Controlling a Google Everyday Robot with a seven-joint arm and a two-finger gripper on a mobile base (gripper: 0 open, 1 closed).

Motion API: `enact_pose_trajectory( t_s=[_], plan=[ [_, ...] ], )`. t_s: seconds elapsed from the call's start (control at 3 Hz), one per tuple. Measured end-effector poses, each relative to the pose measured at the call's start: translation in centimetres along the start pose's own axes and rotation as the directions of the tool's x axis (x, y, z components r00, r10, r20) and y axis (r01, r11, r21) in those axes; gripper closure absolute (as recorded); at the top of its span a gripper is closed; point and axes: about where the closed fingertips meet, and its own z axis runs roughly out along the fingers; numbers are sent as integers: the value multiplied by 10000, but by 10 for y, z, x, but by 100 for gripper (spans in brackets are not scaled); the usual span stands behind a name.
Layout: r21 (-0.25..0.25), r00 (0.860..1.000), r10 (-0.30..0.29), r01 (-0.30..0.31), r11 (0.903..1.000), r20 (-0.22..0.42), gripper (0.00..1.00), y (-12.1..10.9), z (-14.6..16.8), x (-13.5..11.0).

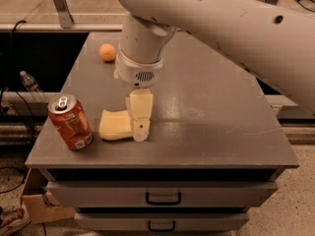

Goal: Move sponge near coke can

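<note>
The pale yellow sponge (114, 125) lies flat on the grey table (216, 132), close to the right of the red-orange coke can (70, 121), with a small gap between them. The can stands upright near the table's front left corner. My gripper (140, 132) points straight down at the sponge's right end, and its tip is above the table. The sponge's right edge is hidden behind the gripper.
A small orange ball (107, 52) lies at the back left of the table. My large white arm (221, 18) spans the upper right. Drawers (162, 198) sit below the front edge. A plastic bottle (30, 82) lies off the table's left side.
</note>
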Motion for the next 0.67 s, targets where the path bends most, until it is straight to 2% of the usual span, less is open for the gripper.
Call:
enact_pose_trajectory(
  t_s=[0.33, 0.67],
  plan=[
    [-257, 10000, -22, 23, 9997, 47, 0, 12, -3, 21],
    [-299, 9994, 341, -342, 9990, -40, 0, 24, -11, 58]
  ],
)
